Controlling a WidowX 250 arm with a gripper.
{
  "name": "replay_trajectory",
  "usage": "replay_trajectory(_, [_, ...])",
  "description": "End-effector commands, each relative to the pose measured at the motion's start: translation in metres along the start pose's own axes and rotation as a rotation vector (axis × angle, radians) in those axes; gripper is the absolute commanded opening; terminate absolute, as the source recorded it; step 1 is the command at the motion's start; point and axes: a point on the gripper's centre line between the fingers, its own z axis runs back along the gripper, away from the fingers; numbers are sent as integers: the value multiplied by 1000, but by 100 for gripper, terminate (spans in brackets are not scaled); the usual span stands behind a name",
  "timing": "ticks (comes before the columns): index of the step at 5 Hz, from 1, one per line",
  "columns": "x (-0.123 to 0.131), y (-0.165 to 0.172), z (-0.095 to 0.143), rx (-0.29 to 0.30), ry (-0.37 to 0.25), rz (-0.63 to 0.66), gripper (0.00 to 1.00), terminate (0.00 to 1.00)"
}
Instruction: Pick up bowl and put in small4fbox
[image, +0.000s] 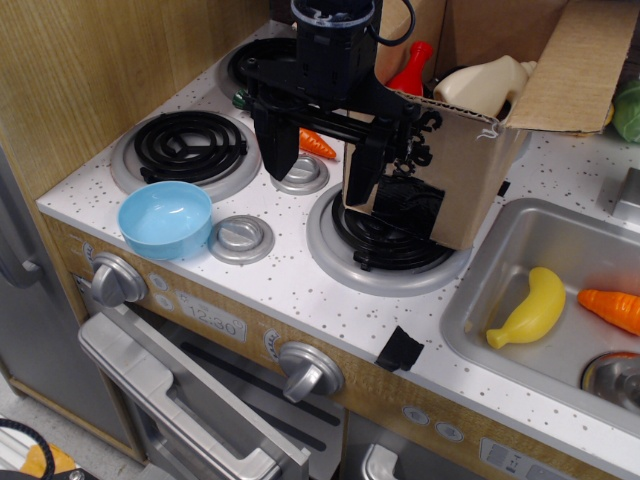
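- Bowl: light-blue, shallow, upright and glossy inside, at left of centre near the front edge of the table; it rests just in front of the left coil burner and beside a grey round knob, close enough that contact cannot be judged.
- Pincer: black, hanging from the arm at upper centre, its two fingers pointing down and spread apart with nothing between them; it stands well to the right of the bowl, above a second grey knob.
- Small4fbox: brown cardboard, flaps open, at upper right of the frame; its near corner sits over the right coil burner, and a black patch shows on its near side.
- Box contents: a cream plastic bottle and a red item are visible above the rim.
- Toy carrot: orange, lying on the table behind the pincer, partly hidden.
- Sink: metal basin at right, holding a yellow banana and an orange carrot, apart from each other.
- Black tape piece: stuck over the front edge of the table, at lower centre.
- Oven front: grey dials and a handle, at lower left.
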Motion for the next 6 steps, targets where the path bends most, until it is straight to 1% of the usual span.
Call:
replay_trajectory(1, [0, 0, 0, 0, 0, 0, 100, 0])
replay_trajectory(2, [-12, 27, 2, 25, 26, -28, 100, 0])
replay_trajectory(3, [-20, 50, -10, 44, 26, -75, 100, 0])
replay_trajectory(4, [-27, 71, -31, 47, -7, -127, 100, 0])
replay_trajectory(5, [-18, 90, -55, 79, -67, -205, 100, 0])
replay_trajectory(6, [-9, 101, -68, 118, -107, -251, 100, 0])
